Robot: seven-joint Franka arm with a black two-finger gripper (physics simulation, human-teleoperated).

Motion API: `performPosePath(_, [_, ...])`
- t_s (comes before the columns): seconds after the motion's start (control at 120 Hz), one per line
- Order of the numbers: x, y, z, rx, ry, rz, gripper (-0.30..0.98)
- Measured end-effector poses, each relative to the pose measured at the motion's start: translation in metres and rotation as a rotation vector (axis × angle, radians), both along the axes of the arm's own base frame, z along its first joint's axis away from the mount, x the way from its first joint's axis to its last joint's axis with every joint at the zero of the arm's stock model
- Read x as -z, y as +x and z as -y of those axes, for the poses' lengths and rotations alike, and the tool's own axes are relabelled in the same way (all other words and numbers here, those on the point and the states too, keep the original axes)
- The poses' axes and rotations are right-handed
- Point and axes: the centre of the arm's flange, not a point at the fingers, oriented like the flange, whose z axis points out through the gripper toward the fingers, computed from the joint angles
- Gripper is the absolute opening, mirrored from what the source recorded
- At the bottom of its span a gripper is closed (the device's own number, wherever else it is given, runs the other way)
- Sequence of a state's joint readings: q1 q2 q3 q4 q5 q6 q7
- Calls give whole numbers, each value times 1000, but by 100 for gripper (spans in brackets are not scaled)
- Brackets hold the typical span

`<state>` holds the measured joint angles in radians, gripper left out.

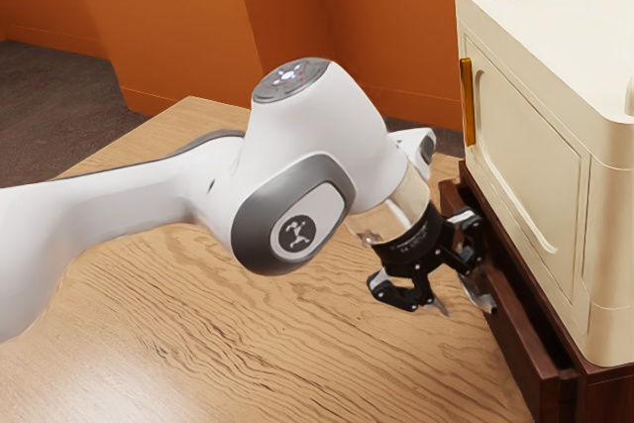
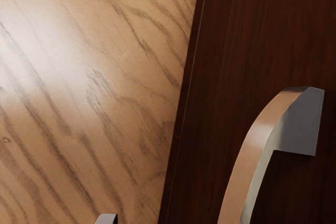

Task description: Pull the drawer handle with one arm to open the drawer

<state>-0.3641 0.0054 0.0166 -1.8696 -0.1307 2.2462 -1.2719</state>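
- The black two-finger hand (image 1: 458, 288) stands open, its fingers well parted, with nothing gripped between them.
- The curved, smooth metal handle (image 2: 251, 156) lies just ahead of the hand, on the side toward the dark reddish-brown wooden drawer front (image 1: 512, 339); the fingertip (image 2: 107, 219) on the pale, grained wooden worktop (image 1: 248, 334) side sits apart from it.
- The relation that counts: the handle's long axis runs roughly along the drawer front, and the fingers part across that length, so they seem suited to taking it from two sides.
- How far the farther finger reaches past the handle, I cannot tell.
- The drawer front stands a little out from its cabinet body (image 1: 606, 395), by my reading, so it looks partly open.
- The step in hand looks like pulling the drawer open, with a finger of the open hand hooked behind the handle; the next move likely calls for more pulling away from the cabinet, fingers still open.
- The pull should go straight away from the cabinet, square to the handle's length; a skewed pull could let the curved bar slip.
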Motion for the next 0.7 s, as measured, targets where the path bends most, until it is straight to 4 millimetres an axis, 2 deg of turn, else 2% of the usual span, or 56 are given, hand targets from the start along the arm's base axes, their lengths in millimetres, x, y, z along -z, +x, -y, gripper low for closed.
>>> performPosePath(0.7, [-4,-46,-35,-29,6,-11,17])
